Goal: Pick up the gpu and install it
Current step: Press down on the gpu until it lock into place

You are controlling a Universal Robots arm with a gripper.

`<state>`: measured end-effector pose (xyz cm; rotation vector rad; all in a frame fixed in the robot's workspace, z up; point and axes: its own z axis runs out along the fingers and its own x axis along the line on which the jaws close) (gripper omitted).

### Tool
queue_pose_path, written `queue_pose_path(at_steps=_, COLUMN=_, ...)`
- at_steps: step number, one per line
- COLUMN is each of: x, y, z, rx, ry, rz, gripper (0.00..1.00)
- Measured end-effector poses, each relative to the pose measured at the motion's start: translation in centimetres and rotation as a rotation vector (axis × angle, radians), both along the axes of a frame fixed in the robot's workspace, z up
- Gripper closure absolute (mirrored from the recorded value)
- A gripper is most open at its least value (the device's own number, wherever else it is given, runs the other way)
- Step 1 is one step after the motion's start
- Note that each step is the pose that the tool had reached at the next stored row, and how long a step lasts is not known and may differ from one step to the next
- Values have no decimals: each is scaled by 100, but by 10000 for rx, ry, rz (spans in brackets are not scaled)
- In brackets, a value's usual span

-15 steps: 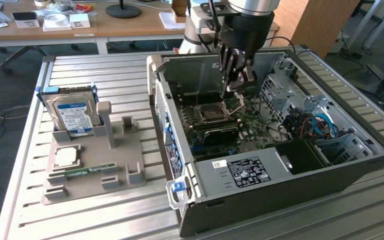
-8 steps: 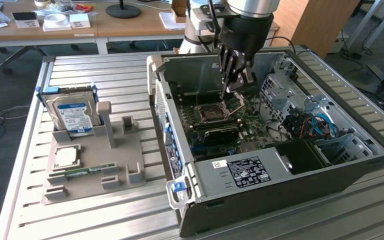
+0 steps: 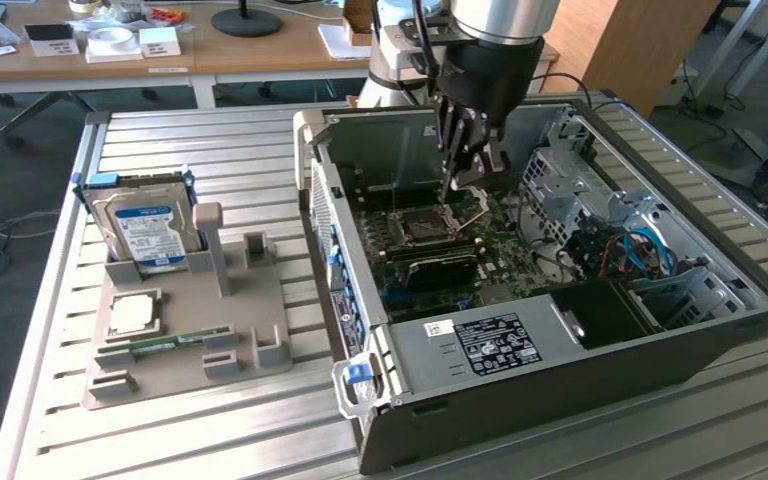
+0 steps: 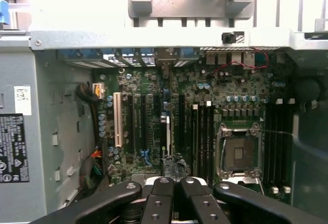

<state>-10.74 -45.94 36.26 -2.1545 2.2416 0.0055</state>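
Slatted bench: pincer shut inside computer case.

The exterior view looks down from high on the open computer case; the wrist view looks closely at its motherboard.

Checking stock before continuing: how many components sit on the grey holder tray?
3: hard drive upright at tray's far end, processor chip flat mid-tray, memory stick nearest the camera. None looks hidden.

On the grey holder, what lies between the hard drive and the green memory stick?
In the exterior view, a square silver processor chip lies flat between the hard drive and the memory stick.
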Motion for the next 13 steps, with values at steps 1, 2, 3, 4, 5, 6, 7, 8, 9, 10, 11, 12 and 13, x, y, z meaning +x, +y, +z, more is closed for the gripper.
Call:
queue_pose_path(at_steps=1, x=0, y=2, z=-3, rx=73, ry=1, rz=-1, gripper=89)
queue_pose_path(at_steps=2, x=-1, y=6, z=-6, rx=140, ry=1, rz=-3, gripper=89)
queue_pose_path(at_steps=3, x=-1, y=9, z=-9, rx=188, ry=0, rz=-3, gripper=89)
queue_pose_path(at_steps=4, x=-1, y=10, z=-16, rx=203, ry=-2, rz=-3, gripper=89)
queue_pose_path(at_steps=5, x=-1, y=9, z=-26, rx=208, ry=-2, rz=-3, gripper=89)
queue_pose_path(at_steps=6, x=0, y=9, z=-41, rx=206, ry=0, rz=-2, gripper=89)
queue_pose_path(at_steps=7, x=0, y=9, z=-59, rx=206, ry=0, rz=-1, gripper=89)
queue_pose_path(at_steps=8, x=0, y=9, z=-78, rx=207, ry=0, rz=-2, gripper=89)
queue_pose_path(at_steps=9, x=0, y=9, z=-97, rx=206, ry=0, rz=-2, gripper=89)
queue_pose_path(at_steps=10, x=0, y=9, z=-112, rx=206, ry=0, rz=-2, gripper=89)
queue_pose_path(at_steps=11, x=0, y=9, z=-122, rx=206, ry=0, rz=-4, gripper=89)
queue_pose_path(at_steps=12, x=0, y=9, z=-130, rx=202, ry=1, rz=-6, gripper=89)
queue_pose_path(at_steps=13, x=0, y=9, z=-133, rx=194, ry=3, rz=-9, gripper=89)
